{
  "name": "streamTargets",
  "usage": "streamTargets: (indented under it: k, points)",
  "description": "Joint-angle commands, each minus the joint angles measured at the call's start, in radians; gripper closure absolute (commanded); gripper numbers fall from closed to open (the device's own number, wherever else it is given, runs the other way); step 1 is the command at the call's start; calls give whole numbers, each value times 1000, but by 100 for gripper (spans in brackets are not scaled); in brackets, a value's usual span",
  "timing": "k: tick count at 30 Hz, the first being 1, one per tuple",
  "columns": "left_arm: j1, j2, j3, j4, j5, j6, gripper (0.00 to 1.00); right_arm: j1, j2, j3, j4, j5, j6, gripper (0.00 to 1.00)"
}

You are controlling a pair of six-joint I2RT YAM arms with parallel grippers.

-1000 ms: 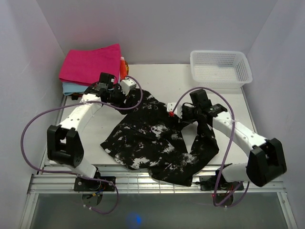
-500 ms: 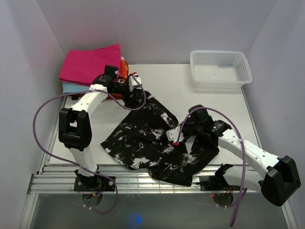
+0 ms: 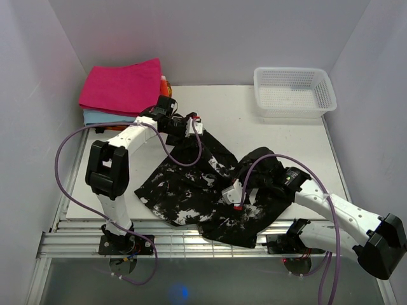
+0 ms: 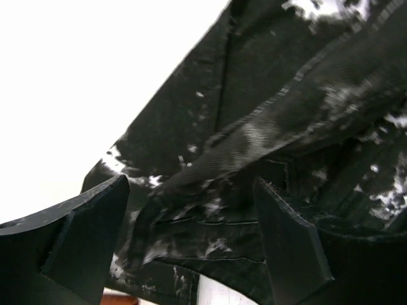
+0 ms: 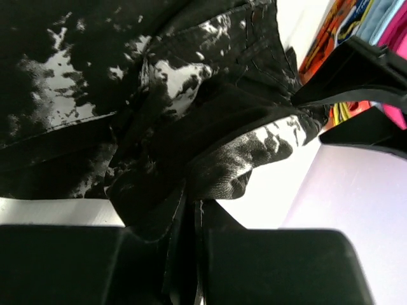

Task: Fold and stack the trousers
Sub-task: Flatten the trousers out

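While bunched in a rumpled, unfolded heap, black white-splotched trousers (image 3: pixel 191 184) at centre frame on the white tabletop (image 3: pixel 235 108). Left gripper (image 3: pixel 194 126) at the heap's upper edge, fingers (image 4: pixel 82 241) wide apart, astride a dark fold. Right gripper (image 3: pixel 234 194) low at centre right, fingers together, clamped on a trouser fold. Magenta-pink folded cloth (image 3: pixel 121 86) upper left; white mesh basket (image 3: pixel 294 92) upper right.

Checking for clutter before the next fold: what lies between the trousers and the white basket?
Nothing. In the top external view, only bare white table separates the trousers from the basket.
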Motion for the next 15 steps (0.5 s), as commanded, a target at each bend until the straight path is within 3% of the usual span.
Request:
streamTargets:
  k: [1, 2, 5, 6, 7, 8, 10, 11, 12, 15]
  points:
    - [-28, -24, -33, -21, -7, 128, 11, 22, -18, -7, 29, -5, -54, 92]
    - [-33, -24, -37, -36, -20, 146, 14, 22, -18, -6, 36, -4, -54, 92]
    - [-32, -38, -30, -120, -63, 164, 45, 24, -10, 15, 64, 8, -16, 92]
    - [-27, -52, -27, -142, -71, 147, 58, 24, -4, 23, 79, 11, 27, 92]
    - [-12, -93, -19, -192, -73, 124, 86, 24, 1, 35, 90, 13, 58, 92]
    - [0, -120, -17, -221, -64, 83, 97, 24, 7, 66, 96, 10, 90, 92]
    - [52, -205, -61, -242, -42, 23, 100, 24, 31, 98, 140, 14, 215, 85]
    - [74, -317, -88, -228, -39, -51, 100, 24, 42, 115, 156, 19, 261, 80]
    - [99, -381, -117, -203, -42, -80, 100, 24, 68, 158, 168, 24, 303, 70]
    - [194, -625, -223, -176, -79, -172, 100, 19, 128, 250, 185, 67, 473, 51]
